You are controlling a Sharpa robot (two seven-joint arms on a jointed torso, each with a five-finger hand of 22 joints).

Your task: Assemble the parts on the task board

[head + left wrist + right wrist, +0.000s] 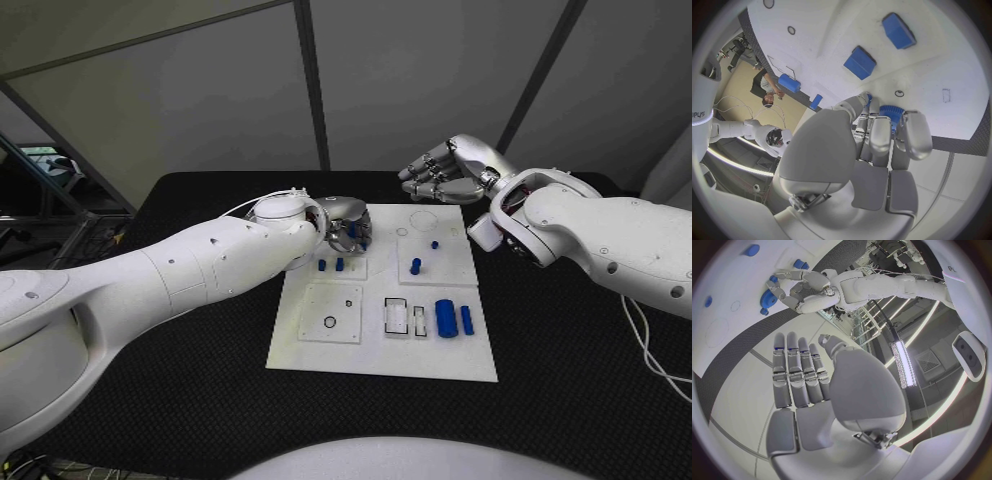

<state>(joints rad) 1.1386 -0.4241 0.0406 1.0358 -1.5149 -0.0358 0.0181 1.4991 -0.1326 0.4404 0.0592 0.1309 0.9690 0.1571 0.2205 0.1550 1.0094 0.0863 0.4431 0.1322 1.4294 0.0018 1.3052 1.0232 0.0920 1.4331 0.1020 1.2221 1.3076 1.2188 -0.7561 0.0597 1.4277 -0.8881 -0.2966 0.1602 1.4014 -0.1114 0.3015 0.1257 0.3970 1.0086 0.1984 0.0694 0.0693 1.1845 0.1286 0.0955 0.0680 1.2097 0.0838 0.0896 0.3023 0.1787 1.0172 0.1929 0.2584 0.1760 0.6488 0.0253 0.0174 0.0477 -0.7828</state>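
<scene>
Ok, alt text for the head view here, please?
The left hand is down at the far left of the white task board, while the right hand hovers off beyond its far edge, fingers curled. Small blue parts sit on the board.

The left hand (870,145) is covering most of a ridged blue round part (891,112); whether its fingers are gripping it is unclear.

**Grey panels behind a black table**

A black table (173,400) fills the lower frame. Behind it, across the top, stand pale grey wall panels (188,90) split by dark posts (312,80). At upper left, a dark metal frame (58,190) leans.
</scene>
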